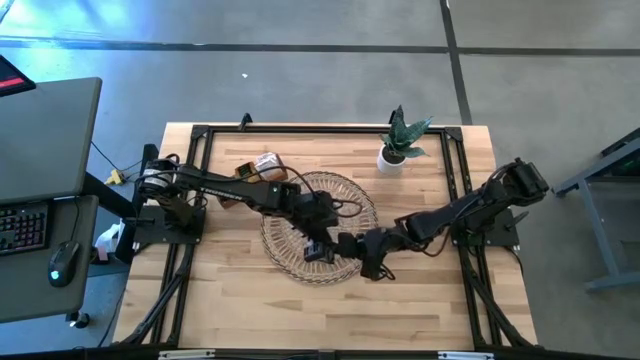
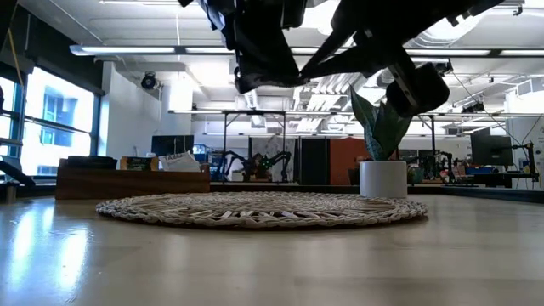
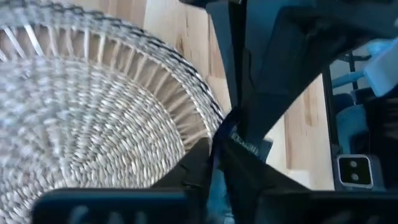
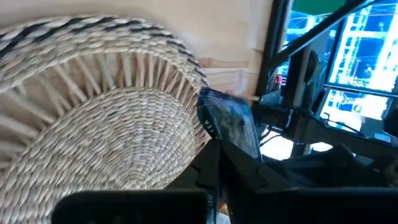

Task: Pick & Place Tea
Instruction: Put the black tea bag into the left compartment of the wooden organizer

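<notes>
The right hand (image 4: 214,168) pinched a dark tea sachet (image 4: 233,124) upright over the wicker tray; the left hand (image 1: 318,250), touching it, gripped too.

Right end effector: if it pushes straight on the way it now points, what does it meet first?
Most likely the left end effector, facing it close over the wicker tray. The right end effector holds a dark tea sachet towards it; the gap is unclear.
</notes>
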{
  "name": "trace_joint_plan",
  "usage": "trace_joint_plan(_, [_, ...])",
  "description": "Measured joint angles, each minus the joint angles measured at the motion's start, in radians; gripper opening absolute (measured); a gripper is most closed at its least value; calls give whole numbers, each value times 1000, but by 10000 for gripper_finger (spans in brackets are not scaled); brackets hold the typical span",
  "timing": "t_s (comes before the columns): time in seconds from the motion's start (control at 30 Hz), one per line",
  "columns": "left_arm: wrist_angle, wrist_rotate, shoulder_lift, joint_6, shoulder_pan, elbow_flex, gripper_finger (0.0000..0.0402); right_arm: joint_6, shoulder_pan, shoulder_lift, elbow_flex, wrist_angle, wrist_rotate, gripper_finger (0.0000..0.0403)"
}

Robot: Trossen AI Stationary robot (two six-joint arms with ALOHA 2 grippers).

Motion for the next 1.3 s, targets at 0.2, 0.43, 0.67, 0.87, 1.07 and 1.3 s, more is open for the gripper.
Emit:
trace_joint_plan(0.2, [-35,29,0,-10,0,0,8,29,0,0,0,8,22,24])
trace_joint_plan(0.43, [-115,-92,-22,-96,0,0,1,190,0,0,0,-20,61,36])
trace_joint_plan(0.67, [-297,-260,-123,-196,-18,0,0,328,-3,0,0,-73,251,31])
trace_joint_plan(0.87, [-537,-613,-317,-321,-109,-1,0,475,-21,0,0,-155,278,29])
trace_joint_plan(1.07, [-674,-1008,-530,-534,-240,-75,0,531,-42,0,0,-186,200,28])
trace_joint_plan(1.3, [-734,-1213,-729,-755,-267,-392,0,557,-79,0,0,-170,28,27])
